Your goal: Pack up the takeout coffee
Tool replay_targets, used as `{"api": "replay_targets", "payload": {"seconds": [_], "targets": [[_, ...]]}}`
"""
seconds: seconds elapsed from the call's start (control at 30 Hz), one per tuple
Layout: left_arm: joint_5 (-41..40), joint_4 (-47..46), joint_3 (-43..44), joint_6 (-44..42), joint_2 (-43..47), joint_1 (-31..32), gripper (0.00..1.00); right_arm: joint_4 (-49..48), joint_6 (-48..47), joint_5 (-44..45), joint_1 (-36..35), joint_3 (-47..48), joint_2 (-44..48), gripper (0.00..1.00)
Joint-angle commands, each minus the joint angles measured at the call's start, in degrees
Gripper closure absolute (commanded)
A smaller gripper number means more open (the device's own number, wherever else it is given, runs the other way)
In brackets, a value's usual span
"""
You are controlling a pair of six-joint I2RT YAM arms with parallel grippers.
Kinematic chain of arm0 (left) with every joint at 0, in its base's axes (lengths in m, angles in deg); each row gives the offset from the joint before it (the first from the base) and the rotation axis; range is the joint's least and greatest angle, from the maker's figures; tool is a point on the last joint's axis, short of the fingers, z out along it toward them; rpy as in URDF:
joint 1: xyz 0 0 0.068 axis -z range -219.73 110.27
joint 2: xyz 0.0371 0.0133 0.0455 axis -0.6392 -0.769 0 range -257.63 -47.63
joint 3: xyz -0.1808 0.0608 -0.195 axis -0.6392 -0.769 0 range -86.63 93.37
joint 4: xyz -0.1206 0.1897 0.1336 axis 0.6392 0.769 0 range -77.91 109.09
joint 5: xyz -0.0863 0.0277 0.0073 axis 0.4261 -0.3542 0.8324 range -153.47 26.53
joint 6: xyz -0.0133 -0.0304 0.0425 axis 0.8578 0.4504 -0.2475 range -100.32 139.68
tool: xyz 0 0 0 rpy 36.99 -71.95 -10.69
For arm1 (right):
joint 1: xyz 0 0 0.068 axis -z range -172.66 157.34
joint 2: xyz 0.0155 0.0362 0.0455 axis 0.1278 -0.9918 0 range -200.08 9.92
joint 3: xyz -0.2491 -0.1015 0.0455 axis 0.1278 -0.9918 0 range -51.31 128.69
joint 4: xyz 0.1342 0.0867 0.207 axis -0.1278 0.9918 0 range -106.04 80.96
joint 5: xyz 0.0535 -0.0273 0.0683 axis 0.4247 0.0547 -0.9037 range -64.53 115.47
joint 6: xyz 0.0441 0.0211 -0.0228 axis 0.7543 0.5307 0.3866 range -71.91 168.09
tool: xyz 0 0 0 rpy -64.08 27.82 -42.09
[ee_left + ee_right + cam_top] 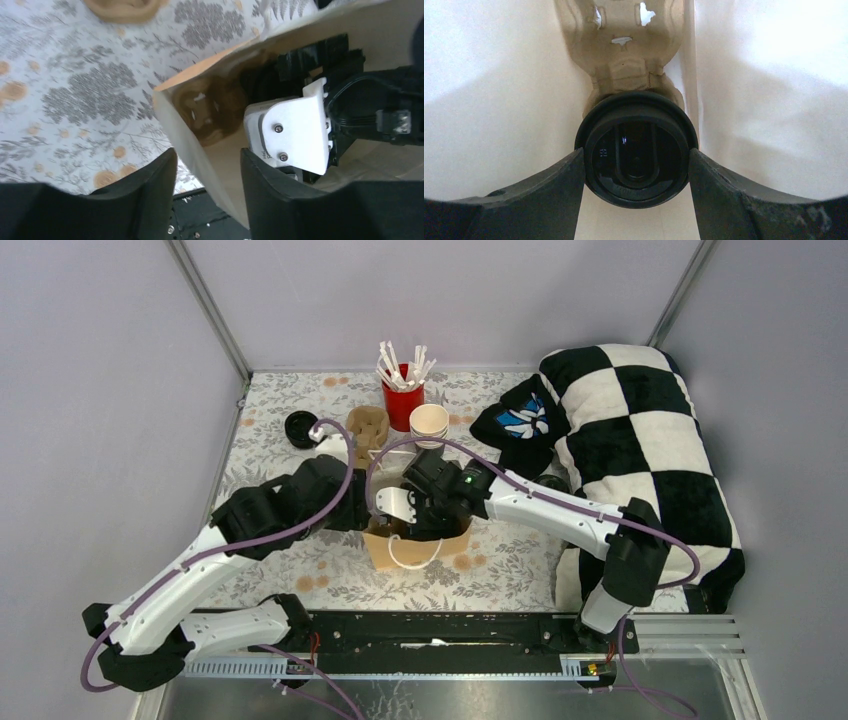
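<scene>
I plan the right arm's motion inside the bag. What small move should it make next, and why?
Probably ease the right claw a little deeper. It grips the lidded cup inside the paper bag, with the cardboard carrier just beyond it, and the cup does not look seated there yet.

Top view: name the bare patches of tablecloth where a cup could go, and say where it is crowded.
Bare: the near strip between the paper bag and the checkered pillow; the far-left corner behind the black-lidded cup. Crowded: the far middle around the red cup and cream cups, and at the bag itself.
</scene>
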Motion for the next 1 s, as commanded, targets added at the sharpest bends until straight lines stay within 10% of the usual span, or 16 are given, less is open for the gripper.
{"api": "replay_targets", "payload": {"seconds": [0.0,0.7,0.97], "targets": [[-7.0,-0.9,6.8,-1.6,0.0,0.0,0.42,8.1,2.0,-5.1,-0.1,1.2,-5.0,0.80],[-19.2,-0.4,7.4,-4.9,7.2,0.0,0.34,0.7,3.0,-1.8,0.5,-12.2,-9.6,0.84],[-18.4,-0.6,7.9,-4.9,5.9,0.0,0.34,3.7,7.1,-0.5,0.5,-1.3,-6.8,0.58]]}}
